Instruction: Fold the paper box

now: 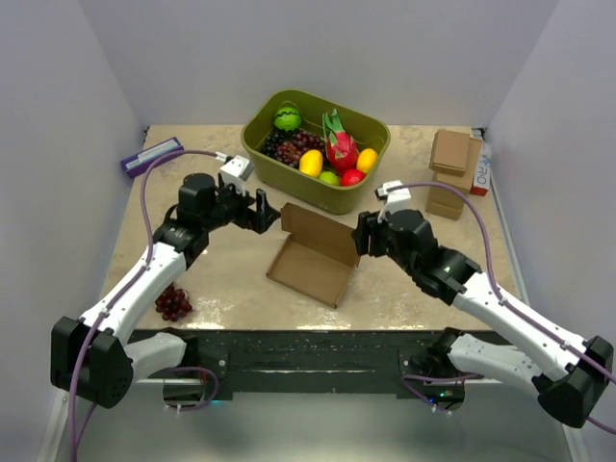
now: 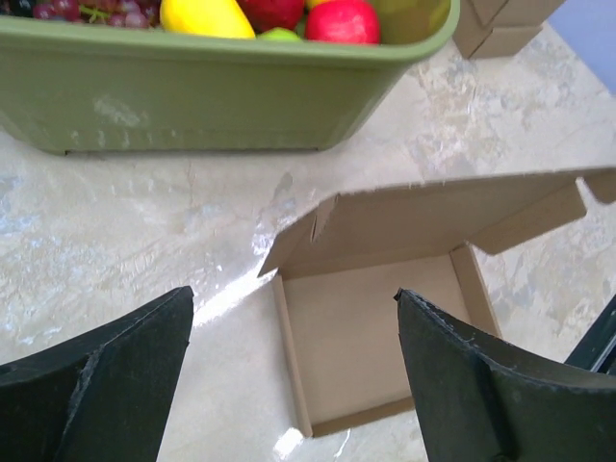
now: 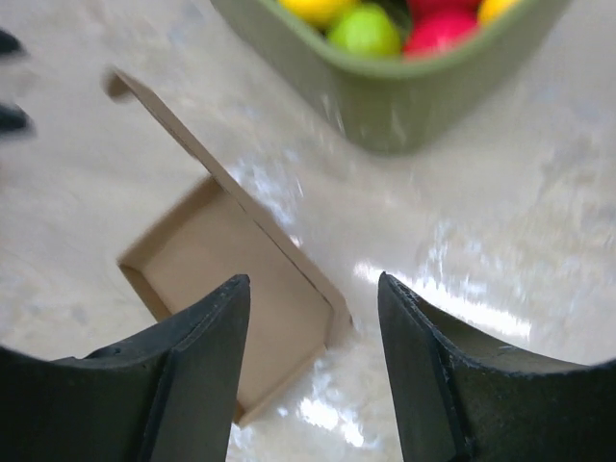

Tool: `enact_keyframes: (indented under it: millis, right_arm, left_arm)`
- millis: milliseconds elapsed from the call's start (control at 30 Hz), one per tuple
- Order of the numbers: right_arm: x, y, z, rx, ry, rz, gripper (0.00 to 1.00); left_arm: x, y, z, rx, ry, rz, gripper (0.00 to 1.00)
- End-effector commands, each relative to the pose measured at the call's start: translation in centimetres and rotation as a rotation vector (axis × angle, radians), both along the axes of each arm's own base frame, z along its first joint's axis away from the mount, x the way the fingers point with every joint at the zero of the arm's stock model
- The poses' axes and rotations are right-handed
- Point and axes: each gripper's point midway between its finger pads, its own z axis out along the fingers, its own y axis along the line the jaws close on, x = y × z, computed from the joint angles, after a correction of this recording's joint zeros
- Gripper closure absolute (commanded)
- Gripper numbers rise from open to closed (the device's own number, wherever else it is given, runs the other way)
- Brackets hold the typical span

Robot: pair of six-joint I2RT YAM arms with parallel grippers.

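Paper box point(image 1: 310, 262) sits mid marbled table point(image 1: 231, 284), lid raised; pale walls around. Left wrist: we see left fingers point(image 2: 106, 385) apart, box's right flap cut off, green bin point(image 2: 192, 91) behind. Right wrist: blurred, right fingers point(image 3: 183, 375) apart above box.

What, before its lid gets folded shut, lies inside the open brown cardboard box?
Nothing shows in the brown cardboard box, only bare floor; black fingers cover part of its near edges in wrist views.
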Motion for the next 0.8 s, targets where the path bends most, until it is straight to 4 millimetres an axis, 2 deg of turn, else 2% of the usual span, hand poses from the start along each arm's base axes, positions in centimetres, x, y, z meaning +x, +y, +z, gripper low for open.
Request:
enact_keyframes:
  millis: [0, 67, 167, 233, 300, 333, 367, 400, 433, 500, 600, 667, 767]
  right_arm:
    - [-0.1, -0.2, -1.3, 0.122, 0.011, -0.083, 0.40]
    - [0.0, 0.0, -2.7, 0.099, 0.031, -0.077, 0.40]
    - [0.5, 0.5, -4.6, 0.066, 0.057, -0.075, 0.40]
    - [1.0, 0.6, -6.0, 0.050, 0.069, -0.097, 0.43]
    - [1.3, 0.8, -6.4, 0.044, 0.066, -0.100, 0.48]
    - [1.6, 1.0, -6.3, 0.047, 0.059, -0.092, 0.57]
    - [1.7, 1.1, -6.9, 0.022, 0.065, -0.088, 0.62]
    - [1.8, 1.1, -7.0, 0.010, 0.068, -0.087, 0.67]
    - [1.9, 1.1, -6.7, -0.001, 0.064, -0.087, 0.77]
    - [2.0, 1.0, -6.6, -0.040, 0.050, -0.065, 0.83]
    - [1.7, 2.0, -5.8, -0.113, 0.015, 0.063, 0.90]
    - [1.9, 2.2, -4.9, -0.174, -0.030, 0.131, 0.93]
    - [1.9, 3.0, -4.7, -0.246, -0.069, 0.262, 0.96]
  left_arm:
    - [2.4, -1.2, 6.2, -0.102, -0.160, -0.010, 0.10]
    - [2.8, -1.3, 5.9, -0.105, -0.169, -0.012, 0.10]
    - [2.8, -1.1, 3.7, -0.086, -0.119, -0.009, 0.10]
    - [2.7, -1.1, 3.0, -0.079, -0.104, -0.016, 0.10]
    - [2.7, -1.3, 3.0, -0.086, -0.102, -0.022, 0.10]
    - [2.7, -1.3, 3.0, -0.087, -0.103, -0.025, 0.10]
    - [2.7, -1.4, 3.0, -0.086, -0.103, -0.028, 0.10]
    - [2.7, -1.4, 3.0, -0.083, -0.103, -0.031, 0.10]
    - [2.7, -1.3, 3.0, -0.076, -0.103, -0.033, 0.10]
    - [2.5, -1.4, 2.6, -0.058, -0.097, -0.050, 0.10]
    - [1.8, -1.8, 2.6, -0.045, -0.099, -0.107, 0.10]
    - [0.7, -2.4, 2.5, -0.046, -0.086, -0.178, 0.10]
    - [-0.5, -2.9, 3.0, -0.054, -0.103, -0.252, 0.09]
